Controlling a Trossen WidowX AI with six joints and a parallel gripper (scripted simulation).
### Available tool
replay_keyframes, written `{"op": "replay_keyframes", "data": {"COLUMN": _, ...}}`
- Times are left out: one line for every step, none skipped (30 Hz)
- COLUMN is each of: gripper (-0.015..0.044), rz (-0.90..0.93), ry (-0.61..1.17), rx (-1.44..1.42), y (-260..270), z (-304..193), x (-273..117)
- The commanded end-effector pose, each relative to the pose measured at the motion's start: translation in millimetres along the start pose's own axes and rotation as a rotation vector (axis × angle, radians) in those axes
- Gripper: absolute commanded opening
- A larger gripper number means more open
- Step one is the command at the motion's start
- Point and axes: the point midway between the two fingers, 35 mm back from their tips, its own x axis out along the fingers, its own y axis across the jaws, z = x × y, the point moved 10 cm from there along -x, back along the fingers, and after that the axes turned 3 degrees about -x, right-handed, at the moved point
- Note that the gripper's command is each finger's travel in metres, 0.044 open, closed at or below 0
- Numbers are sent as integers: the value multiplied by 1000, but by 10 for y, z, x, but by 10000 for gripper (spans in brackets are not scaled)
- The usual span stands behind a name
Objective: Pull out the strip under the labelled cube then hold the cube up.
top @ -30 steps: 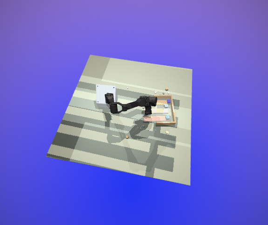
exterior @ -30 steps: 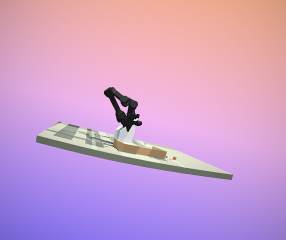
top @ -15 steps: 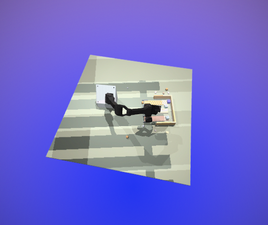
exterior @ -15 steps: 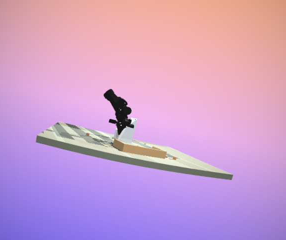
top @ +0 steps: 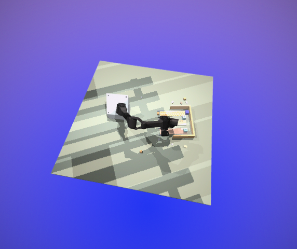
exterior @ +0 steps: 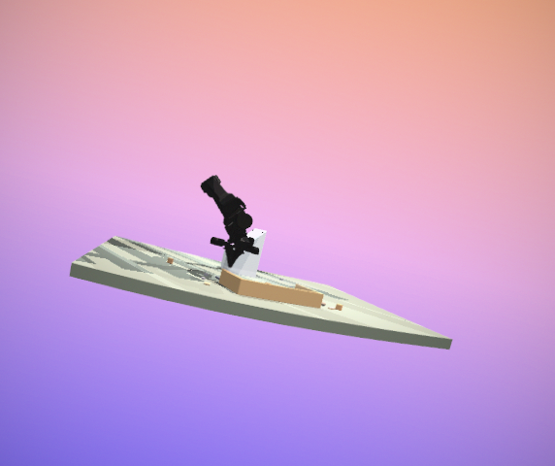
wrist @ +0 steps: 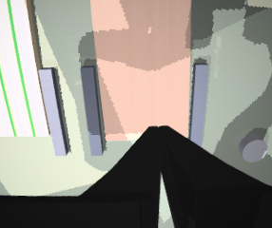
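Pink strip is lying in the nearest lane of a wooden tray, with its near end sticking out past the tray's open side toward the arm. A pale blue cube is sitting on the strip's far end, close to the tray's back wall. Whether this cube is the labelled one is too small to tell from the top view.

The black gripper is pointing down at the strip's near end. Its two fingers are pressing together with no visible gap, and their tips are meeting right at the strip's edge in the wrist view. Whether the thin edge is actually pinched between them cannot be told.

Two more strips are lying alongside in the tray: a white one with green lines in the middle lane, with another pale blue cube beside it, and an orange-dotted one in the farthest lane, carrying a dark blue cube.

Short grey-blue bars are standing on either side of the pink strip's near end, and a small grey peg is sitting just to the right. Small loose blocks are lying scattered on the table around the tray.
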Motion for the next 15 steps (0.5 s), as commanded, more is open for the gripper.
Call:
{"op": "replay_keyframes", "data": {"gripper": 0, "rz": 4, "ry": 4, "rx": -5, "y": 12, "z": -1, "x": 74}}
{"op": "replay_keyframes", "data": {"gripper": 0, "rz": 4, "ry": 4, "rx": -5, "y": 13, "z": 0, "x": 91}}
{"op": "replay_keyframes", "data": {"gripper": 0, "rz": 4, "ry": 4, "rx": -5, "y": 14, "z": 0, "x": 107}}
{"op": "replay_keyframes", "data": {"gripper": 0, "rz": 4, "ry": 4, "rx": -5, "y": 15, "z": 0, "x": 124}}
{"op": "replay_keyframes", "data": {"gripper": 0, "rz": 4, "ry": 4, "rx": -5, "y": 16, "z": 1, "x": 140}}
{"op": "replay_keyframes", "data": {"gripper": 0, "rz": 4, "ry": 4, "rx": -5, "y": 16, "z": 1, "x": 156}}
{"op": "replay_keyframes", "data": {"gripper": 0, "rz": 4, "ry": 4, "rx": -5, "y": 17, "z": 1, "x": 173}}
{"op": "replay_keyframes", "data": {"gripper": 0, "rz": 4, "ry": 4, "rx": -5, "y": 18, "z": 1, "x": 189}}
{"op": "replay_keyframes", "data": {"gripper": 0, "rz": 4, "ry": 4, "rx": -5, "y": 19, "z": 0, "x": 205}}
{"op": "replay_keyframes", "data": {"gripper": 0, "rz": 3, "ry": 4, "rx": -5, "y": 20, "z": 0, "x": 222}}
{"op": "replay_keyframes", "data": {"gripper": 0, "rz": 3, "ry": 4, "rx": -5, "y": 22, "z": 0, "x": 238}}
{"op": "replay_keyframes", "data": {"gripper": 0, "rz": 3, "ry": 4, "rx": -5, "y": 23, "z": 0, "x": 254}}
{"op": "replay_keyframes", "data": {"gripper": 0, "rz": 3, "ry": 4, "rx": -5, "y": 25, "z": 0, "x": 271}}
{"op": "replay_keyframes", "data": {"gripper": 0, "rz": 3, "ry": 4, "rx": -5, "y": 26, "z": -1, "x": 287}}
{"op": "replay_keyframes", "data": {"gripper": 0, "rz": 3, "ry": 4, "rx": -5, "y": 28, "z": -1, "x": 303}}
